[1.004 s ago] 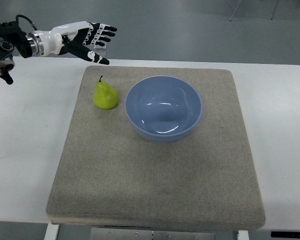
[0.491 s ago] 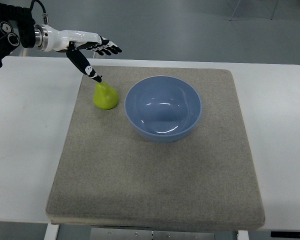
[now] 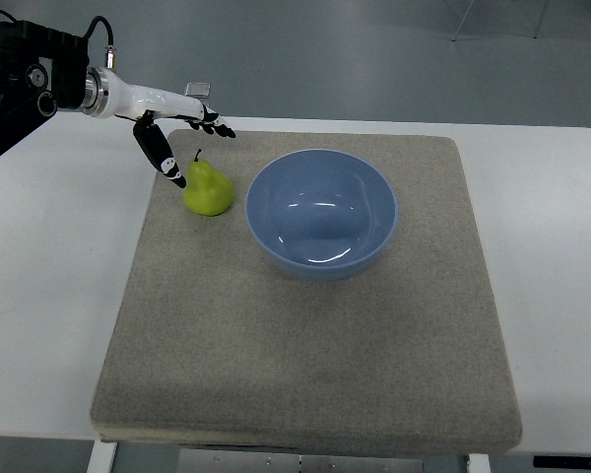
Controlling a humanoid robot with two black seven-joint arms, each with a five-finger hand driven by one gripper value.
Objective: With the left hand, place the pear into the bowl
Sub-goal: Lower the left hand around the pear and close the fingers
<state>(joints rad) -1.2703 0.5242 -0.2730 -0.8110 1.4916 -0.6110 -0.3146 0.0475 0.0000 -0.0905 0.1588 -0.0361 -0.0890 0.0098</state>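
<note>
Since the earlier frame the left robot hand [image 3: 182, 133] has come down and in toward the pear [image 3: 208, 187]: a second ago it hung out past the far edge of the mat [image 3: 305, 335], and now its thumb [image 3: 162, 158] reaches down on the pear's left side, tip just beside the fruit near its neck, while the other fingers [image 3: 213, 123] stretch out beyond the pear on the far side. The hand is spread wide and holds nothing — whether the thumb tip actually touches the skin cannot be told from this view. The pear has not shifted; it stands upright in the far left part of the grey mat, close to the mat's left and far edges, with the blue bowl [image 3: 322, 213] just to its right and a narrow strip of mat showing between them. The bowl sits roughly mid-mat toward the far side, its rim well clear of the mat's right edge. Open room is plentiful: the whole near half of the mat lies bare, as does the strip to the right of the bowl, and the white surface [image 3: 49, 296] runs wide on both sides of the mat. The arm comes in from the upper left corner, over the far left corner of the surface. The pear is yellow-green, smooth and glossy, broad at the base and narrowing to a short neck with a thin dark stem pointing up — no marks show on its skin.
</note>
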